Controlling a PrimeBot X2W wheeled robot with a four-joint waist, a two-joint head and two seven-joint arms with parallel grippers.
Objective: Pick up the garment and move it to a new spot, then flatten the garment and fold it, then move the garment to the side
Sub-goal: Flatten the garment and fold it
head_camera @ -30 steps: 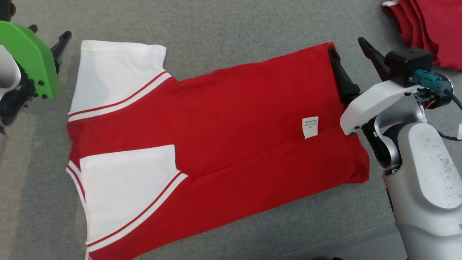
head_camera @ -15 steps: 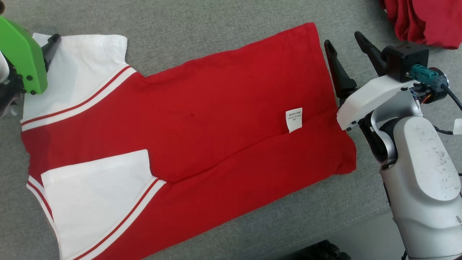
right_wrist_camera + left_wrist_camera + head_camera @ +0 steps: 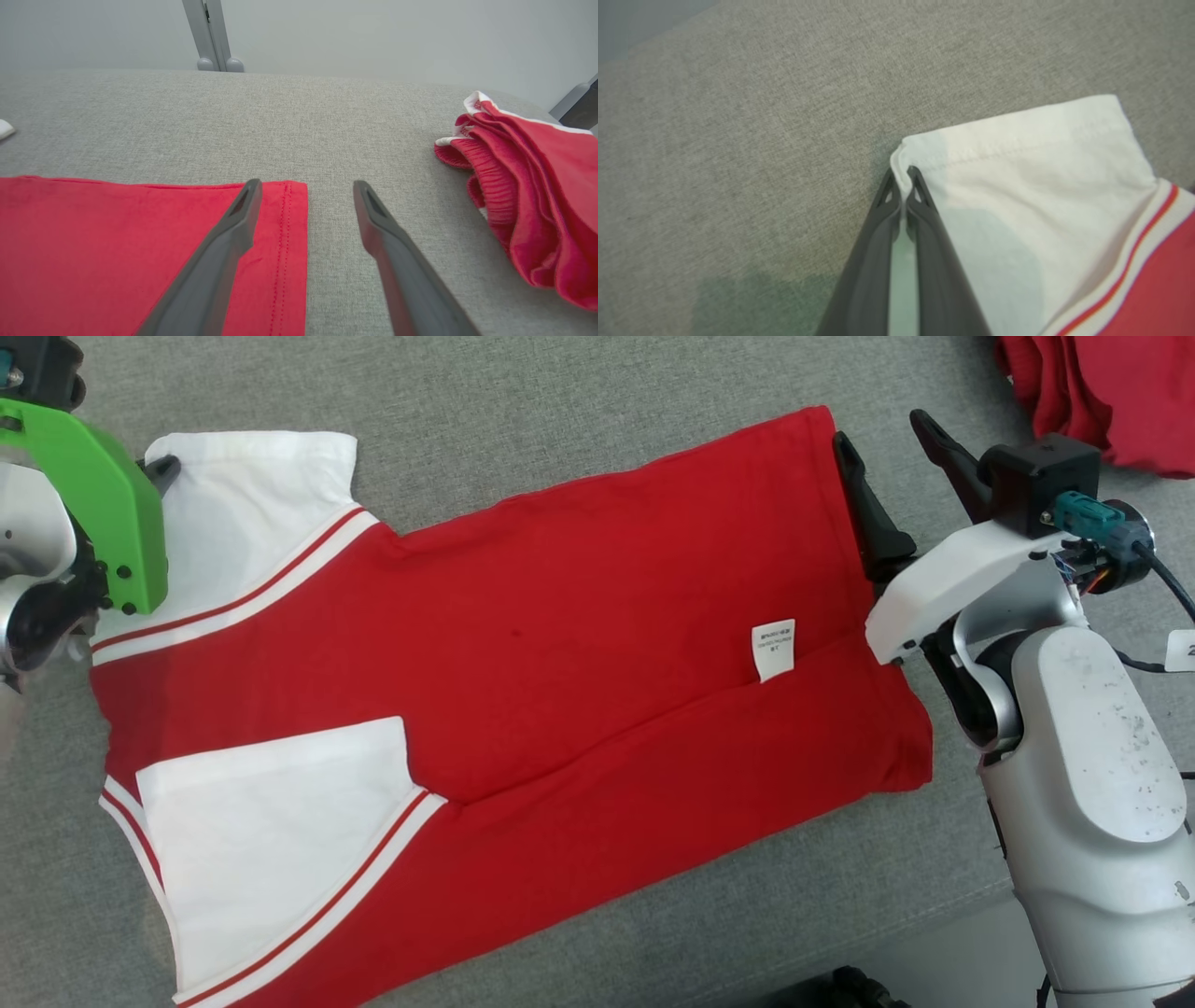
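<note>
Two corners concern us: our left gripper (image 3: pixel 901 182) pinches the white sleeve (image 3: pixel 1017 154) tip of the red-and-white jersey (image 3: pixel 560 616), lying flat on the grey cloth (image 3: pixel 560 411); our right gripper (image 3: pixel 307 186) straddles its hem (image 3: pixel 285 233) corner, fingers apart. We judge the fold step underway; next, the right must close.

Bright, even light, soft shadows; the left wrist view is slightly blurred.

Grey fabric-covered desk (image 3: pixel 579 411), red-and-white garment (image 3: pixel 560 644) lying flat across its middle, crumpled red clothes (image 3: pixel 1120 383) at the far right corner
</note>
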